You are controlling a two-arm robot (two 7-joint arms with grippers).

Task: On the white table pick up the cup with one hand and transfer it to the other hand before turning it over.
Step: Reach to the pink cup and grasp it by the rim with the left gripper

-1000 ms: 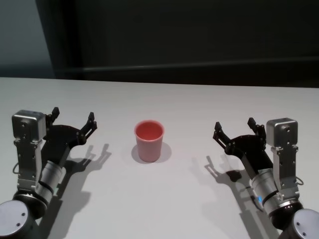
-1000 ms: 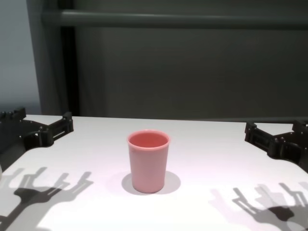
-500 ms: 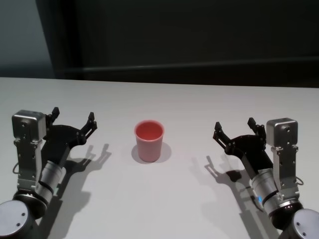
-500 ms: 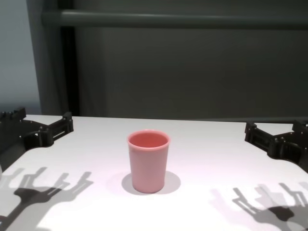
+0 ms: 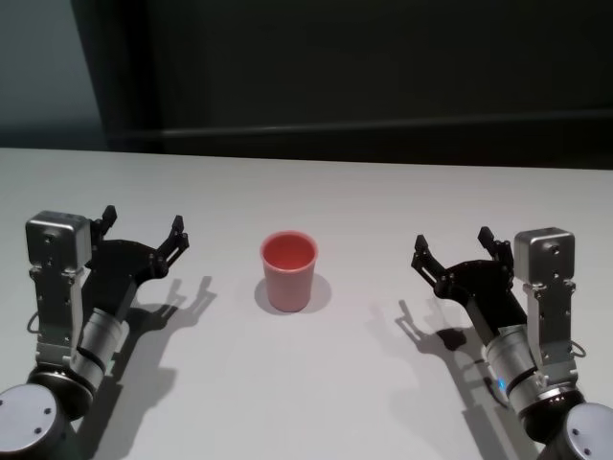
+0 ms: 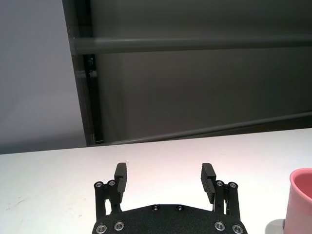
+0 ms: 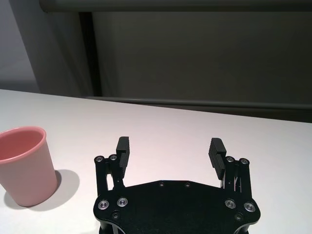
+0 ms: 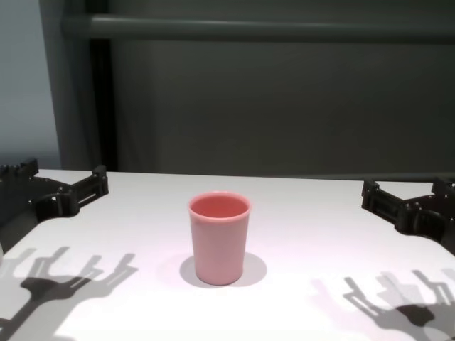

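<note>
The salmon-pink cup (image 5: pixel 288 270) stands upright, mouth up, in the middle of the white table (image 5: pixel 316 192). It also shows in the chest view (image 8: pixel 219 238), the left wrist view (image 6: pixel 301 200) and the right wrist view (image 7: pixel 23 165). My left gripper (image 5: pixel 143 224) is open and empty, hovering to the cup's left, apart from it; it also shows in the left wrist view (image 6: pixel 165 175). My right gripper (image 5: pixel 451 245) is open and empty, hovering to the cup's right; it also shows in the right wrist view (image 7: pixel 170 149).
A dark wall with a horizontal rail (image 8: pixel 256 28) runs behind the table's far edge. Both grippers cast shadows on the table near the front edge.
</note>
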